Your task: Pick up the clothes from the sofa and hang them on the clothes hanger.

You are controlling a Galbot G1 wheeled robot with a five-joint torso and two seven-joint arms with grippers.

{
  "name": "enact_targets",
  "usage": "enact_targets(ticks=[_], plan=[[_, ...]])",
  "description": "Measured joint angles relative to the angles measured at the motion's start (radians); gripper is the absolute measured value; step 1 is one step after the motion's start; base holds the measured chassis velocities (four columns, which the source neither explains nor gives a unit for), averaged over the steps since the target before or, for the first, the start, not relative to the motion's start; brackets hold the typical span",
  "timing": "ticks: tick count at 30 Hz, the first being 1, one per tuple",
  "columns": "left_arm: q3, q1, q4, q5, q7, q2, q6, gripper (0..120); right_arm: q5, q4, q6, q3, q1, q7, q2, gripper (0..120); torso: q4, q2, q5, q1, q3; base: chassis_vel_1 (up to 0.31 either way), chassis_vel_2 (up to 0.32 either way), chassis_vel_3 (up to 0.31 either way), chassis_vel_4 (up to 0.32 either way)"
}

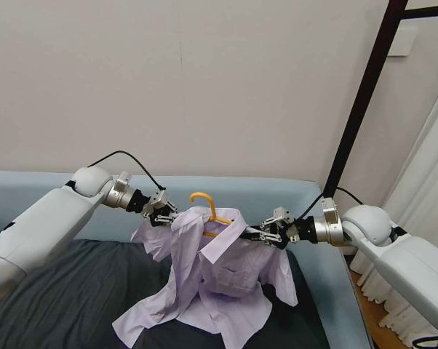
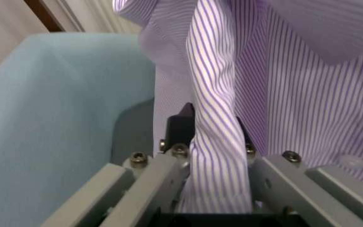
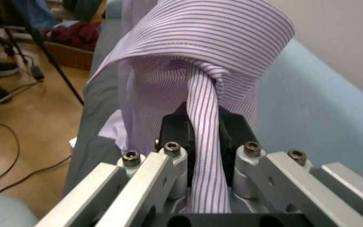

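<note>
Well, both arms reach out over the pale blue sofa (image 1: 292,195), wrists turned in toward each other. The left gripper (image 1: 161,212) has its jaws pinched on a fold at the left shoulder of the striped lilac shirt (image 1: 226,280). The right gripper (image 1: 271,234) is clamped on fabric at the right shoulder. The shirt hangs between them on a yellow hanger (image 1: 202,200), its tail resting on the dark seat cover (image 1: 66,291). A black rack pole (image 1: 361,102) rises at the far right.

Head camera looks down; 2 wrist cameras hug the shirt (image 1: 223,280).
</note>
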Motion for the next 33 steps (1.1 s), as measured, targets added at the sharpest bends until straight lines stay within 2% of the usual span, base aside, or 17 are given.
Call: enact_targets(ticks=[4,5,8,12,15,17,18,20,21,23,26,27,29,32,33], plan=[[-0.012,0.005,0.001,-0.025,-0.013,0.008,-0.01,25,0.028,0.012,0.025,0.011,-0.018,0.058,-0.008,7,-0.0001,0.0,0.0001,0.0,0.0,0.0,0.0,0.0,0.0],[-0.012,0.005,0.001,-0.025,-0.013,0.008,-0.01,25,0.028,0.012,0.025,0.011,-0.018,0.058,-0.008,7,-0.0001,0.0,0.0001,0.0,0.0,0.0,0.0,0.0,0.0],[-0.012,0.004,0.017,-0.102,-0.042,0.02,-0.043,39,0.053,0.017,0.053,0.028,-0.03,0.103,-0.013,7,0.0,0.0,0.0,0.0,0.0,0.0,0.0,0.0,0.0],[-0.021,-0.009,0.035,-0.16,-0.052,0.035,-0.062,51,0.058,0.012,0.085,0.045,-0.042,0.112,-0.019,7,0.0,0.0,0.0001,0.0,0.0,0.0,0.0,0.0,0.0],[-0.054,-0.018,0.051,-0.177,-0.052,0.062,-0.064,66,0.058,0.012,0.106,0.066,-0.053,0.1,-0.032,7,-0.0002,0.0,0.0002,0.0,0.0,0.0,0.0,0.0,0.0],[-0.058,-0.017,0.052,-0.179,-0.052,0.065,-0.064,66,0.059,0.012,0.108,0.068,-0.053,0.1,-0.033,7,-0.0003,0.0,0.0001,0.0,0.0,0.0,0.0,0.0,0.0],[-0.092,-0.005,0.054,-0.198,-0.058,0.091,-0.069,75,0.062,0.015,0.113,0.079,-0.055,0.098,-0.038,7,-0.0003,0.0,0.0001,0.0,0.0,0.0,0.0,0.0,0.0],[-0.127,0.017,0.053,-0.227,-0.076,0.118,-0.079,84,0.069,0.017,0.117,0.087,-0.056,0.1,-0.041,7,0.0,0.0,0.0,0.0,0.0,0.0,0.0,0.0,0.0],[-0.127,0.017,0.053,-0.227,-0.076,0.118,-0.079,84,0.069,0.017,0.117,0.087,-0.056,0.1,-0.041,7,0.0,0.0,0.0,0.0,0.0,0.0,0.0,0.0,0.0],[-0.187,0.055,0.041,-0.257,-0.105,0.145,-0.085,93,0.075,0.02,0.122,0.092,-0.054,0.104,-0.041,7,0.0001,0.0,0.0,0.0,0.0,0.0,0.0,0.0,0.0],[-0.296,0.176,-0.031,-0.365,-0.251,0.192,-0.09,100,0.095,0.02,0.13,0.098,-0.042,0.118,-0.041,7,0.0001,0.0,0.0002,0.0,0.0,0.0,0.0,0.0,0.0],[-0.296,0.176,-0.031,-0.365,-0.251,0.192,-0.09,100,0.095,0.02,0.13,0.098,-0.042,0.118,-0.041,7,0.0001,0.0,0.0002,0.0,0.0,0.0,0.0,0.0,0.0],[-0.36,0.289,-0.101,-0.465,-0.394,0.219,-0.119,100,0.109,0.023,0.134,0.098,-0.032,0.134,-0.041,7,0.0001,0.0,-0.0001,0.0,0.0,0.0,0.0,0.0,0.0],[-0.452,0.483,-0.277,-0.553,-0.621,0.246,-0.16,100,0.125,0.038,0.13,0.1,-0.01,0.173,-0.057,7,0.0009,0.0,-0.0004,0.0,0.0,0.0,0.0,0.0,0.0],[-0.452,0.483,-0.277,-0.553,-0.621,0.246,-0.16,100,0.125,0.038,0.13,0.1,-0.01,0.173,-0.057,7,0.0009,0.0,-0.0004,0.0,0.0,0.0,0.0,0.0,0.0]])
